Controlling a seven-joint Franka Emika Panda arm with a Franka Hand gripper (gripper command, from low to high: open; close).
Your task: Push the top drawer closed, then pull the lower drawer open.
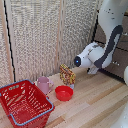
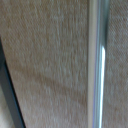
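While the arm reaches into the cabinet at the exterior view's right, its wrist camera sits right against a drawer front.

Close up, the wrist view shows brown wood grain (image 2: 45, 60) and a silver bar handle (image 2: 98, 65); whether this is the top drawer or the lower drawer I cannot tell. The gripper (image 1: 93, 70) is mostly hidden, so spread or pressed together is unclear. Likely risk: fingers slipping off the thin bar or working the wrong drawer, because the two fronts match.
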